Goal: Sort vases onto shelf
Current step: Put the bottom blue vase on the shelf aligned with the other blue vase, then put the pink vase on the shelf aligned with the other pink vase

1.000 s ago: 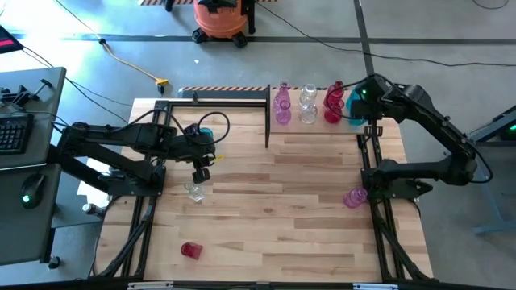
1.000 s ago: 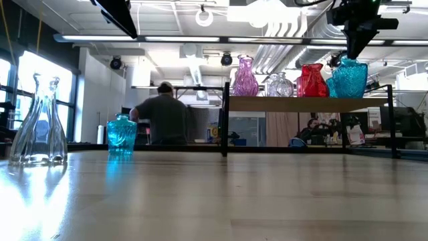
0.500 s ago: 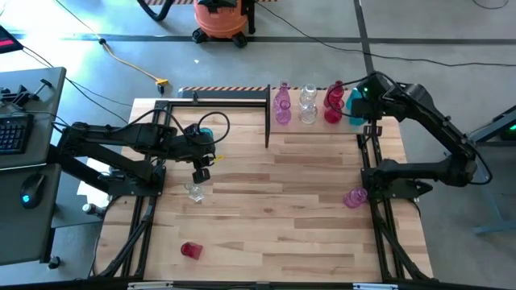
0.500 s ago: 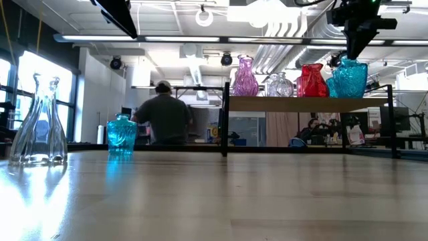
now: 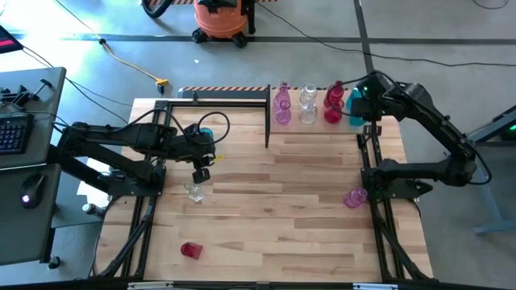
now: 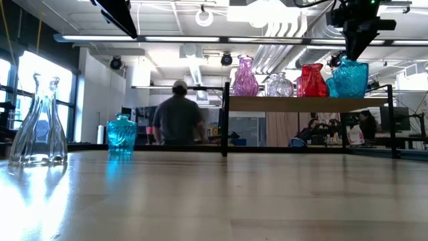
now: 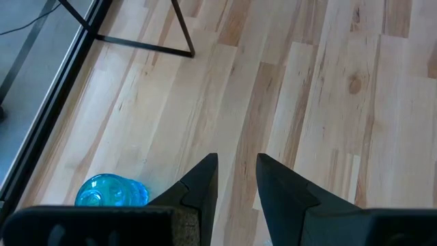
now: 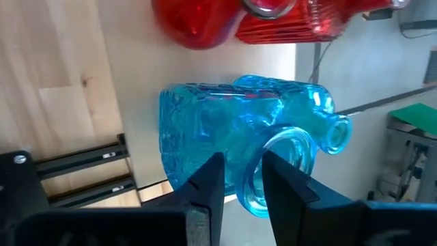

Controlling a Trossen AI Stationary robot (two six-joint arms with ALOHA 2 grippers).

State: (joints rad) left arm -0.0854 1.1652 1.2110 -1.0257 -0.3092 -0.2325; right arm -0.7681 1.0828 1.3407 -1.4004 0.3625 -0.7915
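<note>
Vases being lined up on a raised shelf by a two-armed robot.

Pink, clear, red and teal vases stand in a row on the shelf [image 5: 318,121] at the tabletop's [image 5: 274,201] far edge. The right gripper [image 8: 237,179] sits over the teal vase [image 8: 239,140] at the row's end, fingers straddling its rim; whether they pinch or have let go, I cannot tell. Placing looks nearly finished; next it should lift straight up. The left gripper [image 7: 237,179], slightly spread and empty, hovers above a clear vase [image 5: 194,192]. Another teal vase [image 7: 111,191] and a red one [image 5: 190,250] wait on the tabletop.
</note>
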